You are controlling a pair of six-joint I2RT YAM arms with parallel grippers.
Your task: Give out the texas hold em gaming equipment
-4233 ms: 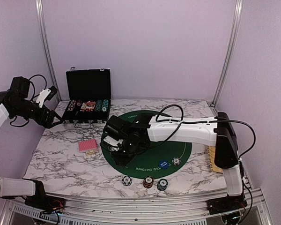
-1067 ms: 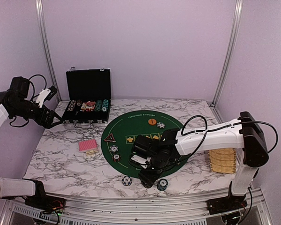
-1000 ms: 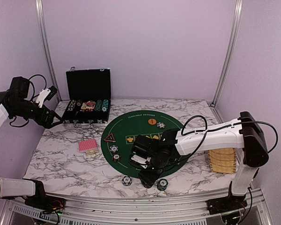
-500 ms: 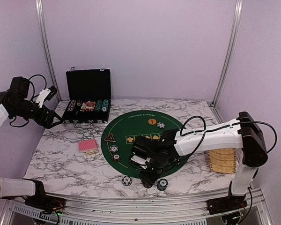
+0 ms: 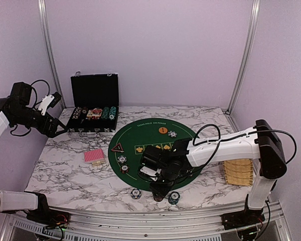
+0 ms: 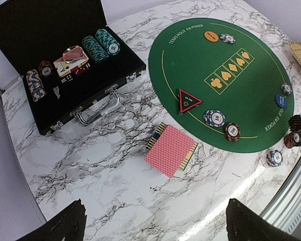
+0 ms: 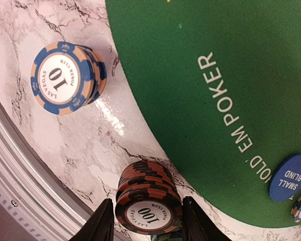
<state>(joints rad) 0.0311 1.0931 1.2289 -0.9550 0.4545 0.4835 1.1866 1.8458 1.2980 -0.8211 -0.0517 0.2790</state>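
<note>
Right arm's gripper (image 7: 148, 211) straddles a short stack of red-and-black striped poker chips (image 7: 148, 193) marked 100, which stands on the white marble tabletop (image 7: 35, 145) just off the near edge of the round green felt poker mat (image 7: 190, 65). Its fingers sit close against both sides of the stack (whether they actually press it cannot be told). A blue-and-tan chip stack (image 7: 67, 75) marked 10 stands nearby on the marble, and a round blue small-blind button (image 7: 289, 176) lies on the felt. The left gripper (image 6: 155, 213) hangs high at the table's left, jaws spread wide and holding nothing, above a red-backed deck of playing cards (image 6: 170, 149) near the black hinged case (image 6: 65, 65)
</note>
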